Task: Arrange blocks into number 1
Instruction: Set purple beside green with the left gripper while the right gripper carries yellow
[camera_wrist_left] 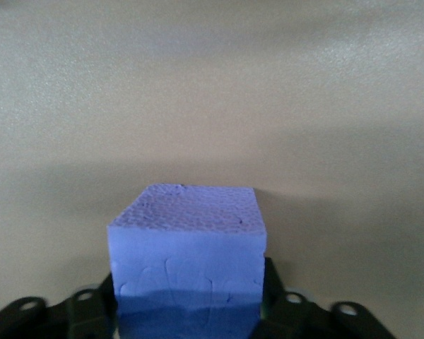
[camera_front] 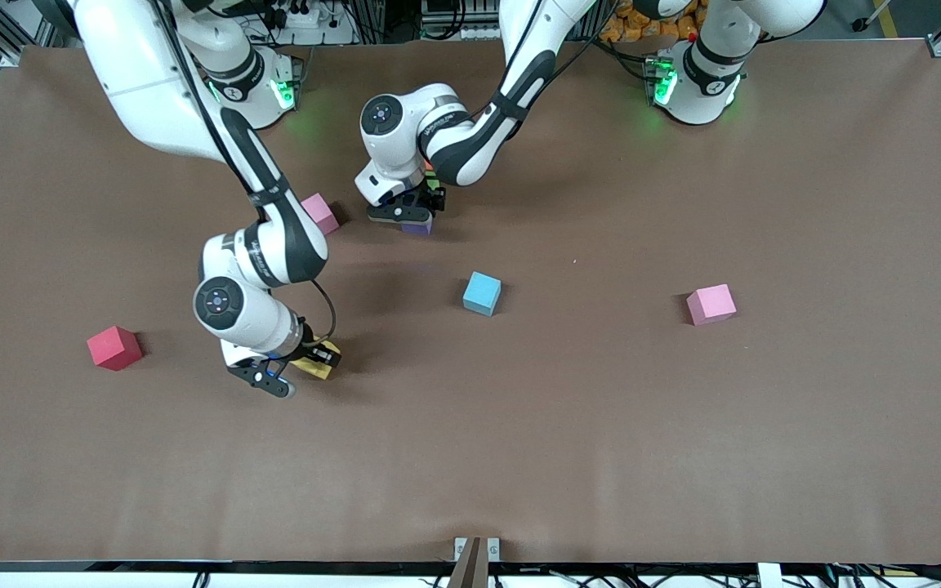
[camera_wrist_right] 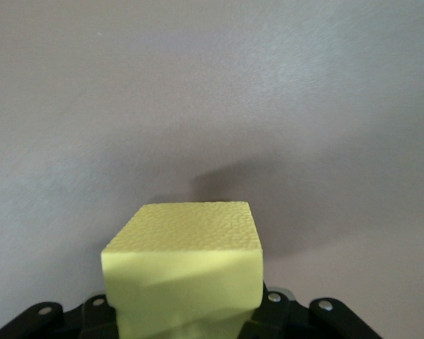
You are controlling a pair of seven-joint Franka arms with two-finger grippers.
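My right gripper (camera_front: 315,359) is up off the table, shut on the yellow block (camera_front: 314,370), whose foam (camera_wrist_right: 184,268) bulges between the fingers (camera_wrist_right: 275,307). My left gripper (camera_front: 413,214) is low over the purple block (camera_front: 417,228). That block (camera_wrist_left: 187,247) rests on the table, square and unpinched, with the open fingers (camera_wrist_left: 272,296) close on either side. A sliver of the green block (camera_front: 439,196) and one of the orange block (camera_front: 430,170) show from under the left hand, farther from the front camera than the purple one. The light blue block (camera_front: 482,293) lies alone mid-table.
One pink cube (camera_front: 320,212) sits beside the right arm's forearm. Another pink cube (camera_front: 711,304) lies toward the left arm's end. A red cube (camera_front: 114,347) lies toward the right arm's end. The brown table (camera_front: 519,457) runs wide toward the front camera.
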